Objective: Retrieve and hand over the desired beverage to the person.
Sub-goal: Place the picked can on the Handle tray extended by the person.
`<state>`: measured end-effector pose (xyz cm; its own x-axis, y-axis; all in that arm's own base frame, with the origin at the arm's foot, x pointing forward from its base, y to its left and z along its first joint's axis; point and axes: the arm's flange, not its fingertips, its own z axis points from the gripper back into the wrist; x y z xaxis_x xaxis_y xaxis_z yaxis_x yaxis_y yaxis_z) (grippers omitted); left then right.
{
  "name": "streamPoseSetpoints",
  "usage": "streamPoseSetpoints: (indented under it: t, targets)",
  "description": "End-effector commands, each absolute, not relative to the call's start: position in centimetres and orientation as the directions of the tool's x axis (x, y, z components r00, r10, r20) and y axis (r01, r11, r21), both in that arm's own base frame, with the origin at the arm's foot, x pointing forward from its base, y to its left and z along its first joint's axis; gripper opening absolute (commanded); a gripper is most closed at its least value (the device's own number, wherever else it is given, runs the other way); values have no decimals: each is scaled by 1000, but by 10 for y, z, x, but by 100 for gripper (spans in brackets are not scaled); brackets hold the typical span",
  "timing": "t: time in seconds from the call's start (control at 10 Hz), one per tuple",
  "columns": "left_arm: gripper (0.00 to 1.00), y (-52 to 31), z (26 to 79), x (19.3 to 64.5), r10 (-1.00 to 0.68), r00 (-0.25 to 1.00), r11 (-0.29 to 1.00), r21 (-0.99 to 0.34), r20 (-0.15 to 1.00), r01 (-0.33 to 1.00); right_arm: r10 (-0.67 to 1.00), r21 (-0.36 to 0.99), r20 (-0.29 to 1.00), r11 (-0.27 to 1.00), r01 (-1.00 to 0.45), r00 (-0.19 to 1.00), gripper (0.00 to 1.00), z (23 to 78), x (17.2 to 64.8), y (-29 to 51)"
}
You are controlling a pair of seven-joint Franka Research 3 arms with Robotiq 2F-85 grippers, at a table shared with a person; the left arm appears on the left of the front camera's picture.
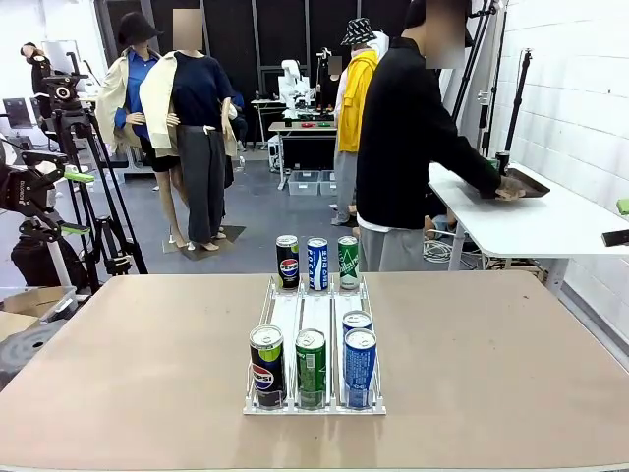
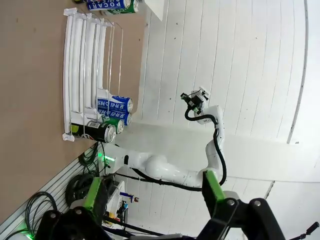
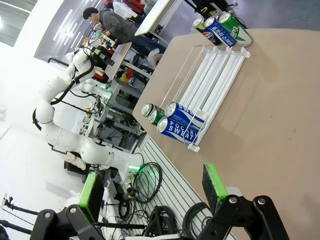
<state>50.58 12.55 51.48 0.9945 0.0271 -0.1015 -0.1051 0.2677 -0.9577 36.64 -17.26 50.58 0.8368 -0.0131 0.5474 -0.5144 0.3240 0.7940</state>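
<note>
A clear plastic 3-lane can rack [image 1: 314, 317] sits at the centre of the tan table [image 1: 138, 364], with 4 drink cans at its near end and 3 at its far end. The person in a black jacket [image 1: 408, 138] stands at upper right, turned toward a white side table [image 1: 531, 221]. The left gripper [image 2: 152, 200] and right gripper [image 3: 152, 187] hang with jaws released, grasping nothing.
</note>
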Motion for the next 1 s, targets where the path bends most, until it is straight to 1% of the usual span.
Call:
streamPoseSetpoints:
  t: [0.0,0.9]
  targets:
    - [100,126,516,506,34,994,269,-956,-107,-113,-19,790,553,331,-516,833,100,504,365,-170]
    - [100,126,516,506,34,994,269,-956,-107,-113,-19,790,553,331,-516,833,100,504,365,-170]
